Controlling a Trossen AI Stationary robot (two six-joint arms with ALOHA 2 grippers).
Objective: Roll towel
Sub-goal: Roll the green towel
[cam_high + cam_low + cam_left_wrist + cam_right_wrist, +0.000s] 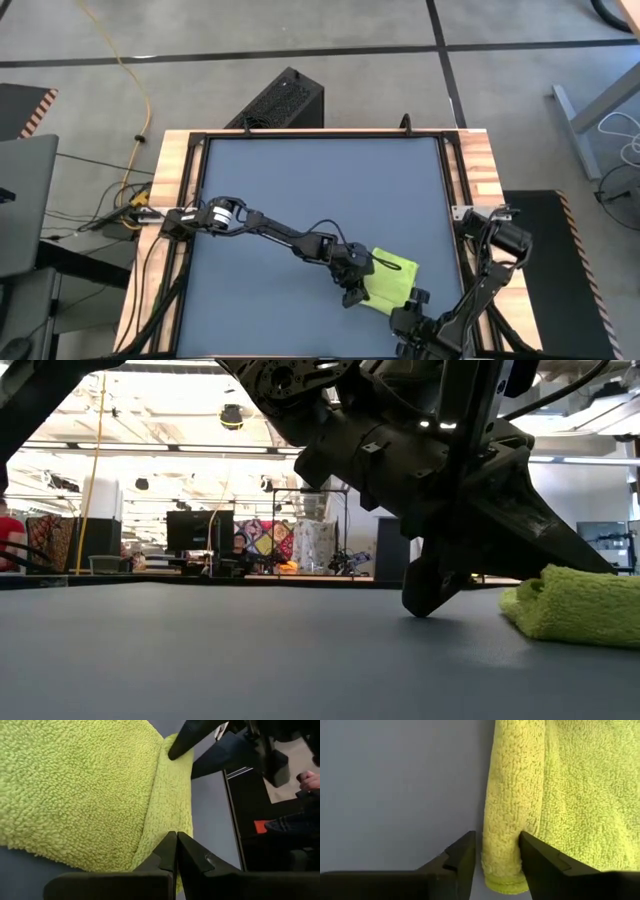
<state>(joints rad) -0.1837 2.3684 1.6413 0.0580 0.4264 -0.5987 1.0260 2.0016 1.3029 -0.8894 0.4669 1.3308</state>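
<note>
The lime yellow-green towel (390, 278) lies flat on the dark blue table mat near the near right corner, with one edge rolled into a narrow ridge (512, 795). It also shows in the low view (575, 605) and the left wrist view (75, 785). My left gripper (352, 293) is shut, with its tips (176, 840) at one end of the ridge. My right gripper (413, 298) stands astride the ridge's other end (497, 852). My left gripper's shut fingertips (170, 845) rest on the towel's rolled edge (165, 815), slanting down from the table's left. Whether any cloth is caught between them, I cannot tell. My right gripper has the rolled ridge near its end (502, 840) between its two fingers, which lie across the ridge. The towel lies on the mat.
The table's wooden frame (480, 170) runs close by on the right. A black box (285, 100) stands on the floor behind the table. A person's hand (307, 780) shows beyond the table's edge. Bare mat (320, 190) stretches toward the far side.
</note>
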